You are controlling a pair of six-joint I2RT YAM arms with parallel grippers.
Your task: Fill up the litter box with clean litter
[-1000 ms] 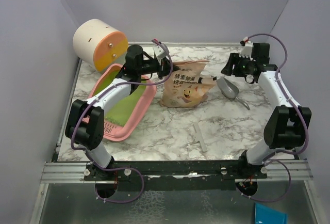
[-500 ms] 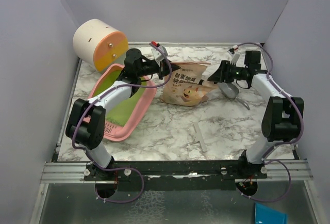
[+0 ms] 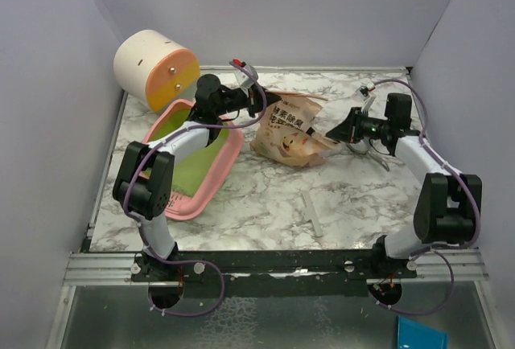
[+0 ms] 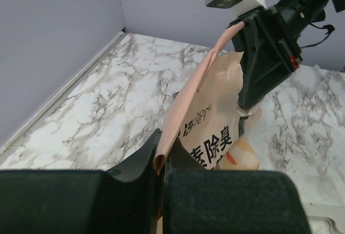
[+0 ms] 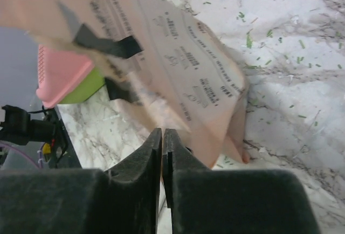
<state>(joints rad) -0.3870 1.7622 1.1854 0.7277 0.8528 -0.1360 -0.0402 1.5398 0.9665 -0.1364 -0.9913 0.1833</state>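
From above, my left end effector (image 3: 261, 106) is at the upper-left edge of the tan paper bag printed with a cartoon animal (image 3: 291, 130). My right end effector (image 3: 334, 133) meets the bag's right corner, so the bag hangs tilted between the two over the marble desk (image 3: 265, 196). The shallow pink plastic litter box with the lime-green bottom (image 3: 231, 158) lies on the left of the desk, under my left arm and just beside the bag. The green that shows is bare. A cream-and-orange cylinder (image 3: 157, 66) stands behind it. If I tip before the bag's mouth is over the tray, the grains will land on marble.

In the left wrist view, my left end effector (image 4: 160, 156) is clamped tight on a thin fold of the bag (image 4: 215, 137). I judge that so narrow a bite on paper could tear or slide out once the weight shifts.

In the right wrist view, my right end effector (image 5: 163, 139) is closed to a slit right at the bag (image 5: 178, 56). I cannot tell whether paper sits between the fingers; if not, that corner drops. Green flecks that look like clean litter (image 5: 248, 41) lie scattered on the desk, and the litter box (image 5: 59, 75) shows beyond the bag. Pulling the two ends apart too hard could split the paper.
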